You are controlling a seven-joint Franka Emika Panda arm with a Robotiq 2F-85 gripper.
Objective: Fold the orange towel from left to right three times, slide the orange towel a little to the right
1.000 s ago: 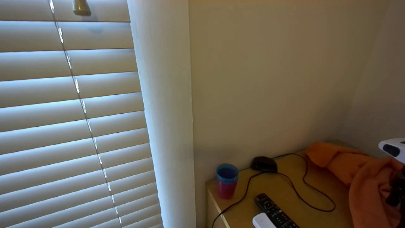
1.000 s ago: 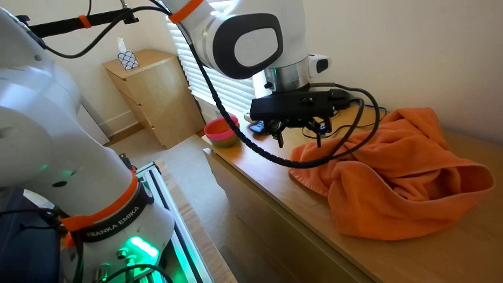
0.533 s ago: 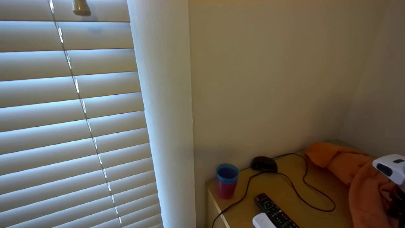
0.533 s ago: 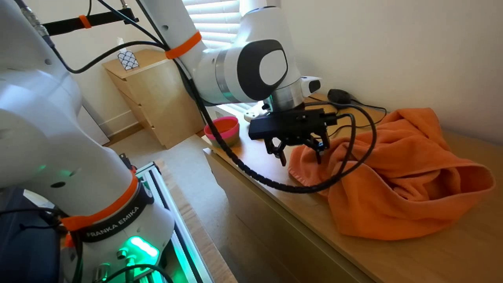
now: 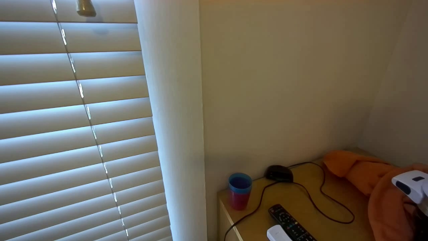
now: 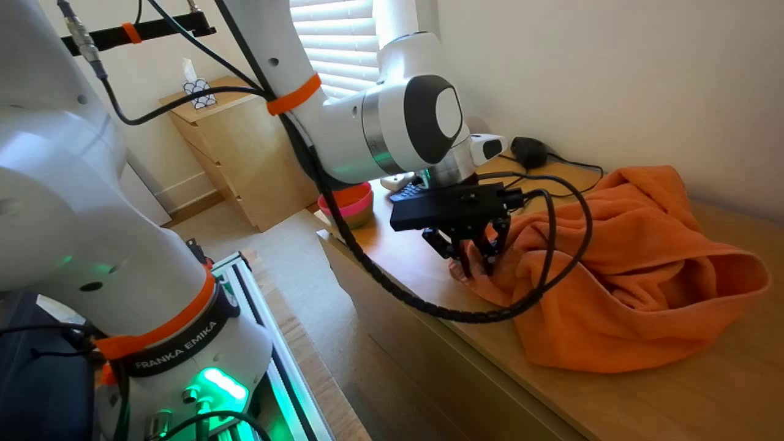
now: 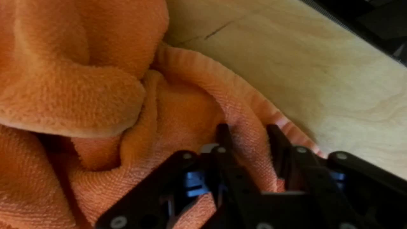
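Towel (image 6: 618, 263) is bunched on the dresser (image 6: 723, 392), a ridge (image 7: 251, 144) by its hem (image 7: 265, 106) straddled by the gripper (image 7: 249, 128) at a fairly narrow opening, presumably so this end can be carried over for a fold; whether the ridge is pinched can't be told.

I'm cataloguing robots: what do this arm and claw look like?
The arm is white and rounded, with dark joint trim, orange bands and a black collar lettered FRANKA EMIKA. A green light glows low on it; a black cable runs alongside. The claw is black with two slim fingers.
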